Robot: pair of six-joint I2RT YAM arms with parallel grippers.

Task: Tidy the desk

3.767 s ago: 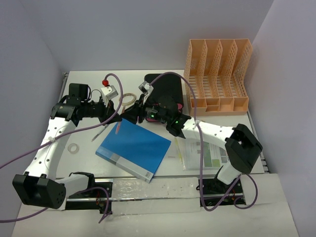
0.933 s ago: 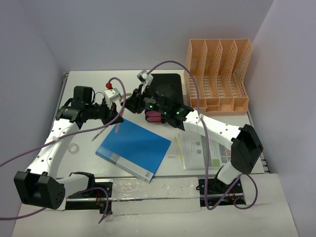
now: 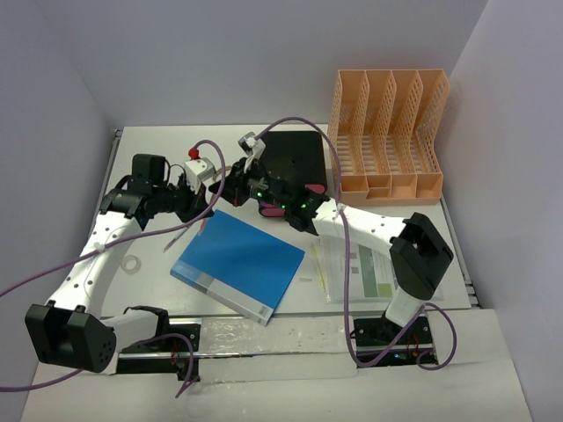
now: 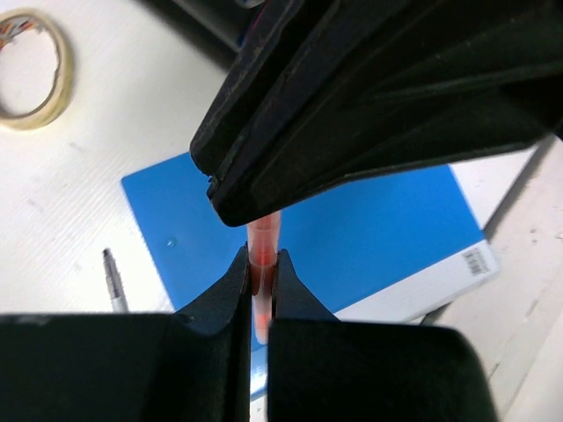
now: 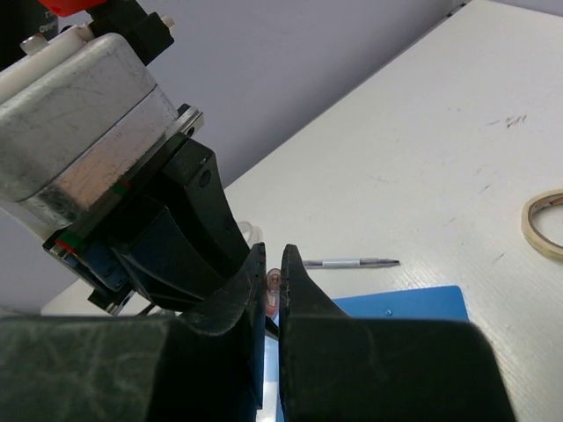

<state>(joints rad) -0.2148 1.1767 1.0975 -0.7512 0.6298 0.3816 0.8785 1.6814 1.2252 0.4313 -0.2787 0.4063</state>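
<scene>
The white desk [image 3: 158,290] carries a blue notebook [image 3: 239,264]. My two grippers meet in the air above the notebook's far left corner. My left gripper [image 4: 260,259] is shut on a pink pen [image 4: 262,251], which stands up out of its jaws. My right gripper [image 5: 274,255] comes in from the right, and its jaws are closed round the pen's other end [image 5: 275,286]. In the top view the left gripper [image 3: 208,209] and the right gripper [image 3: 227,197] sit tip to tip, and the pen is mostly hidden between them.
A black box with pink drawers [image 3: 295,158] stands at the back middle and an orange file rack [image 3: 387,132] at the back right. Papers [image 3: 369,272] and a yellow pencil [image 3: 317,264] lie right of the notebook. A silver pen [image 3: 180,233] and tape rolls [image 3: 132,264] [image 4: 31,69] lie left.
My right gripper has moved a little beside the left gripper and closed, and now has its jaws on the pink pen. The left gripper has kept hold of the pen.
</scene>
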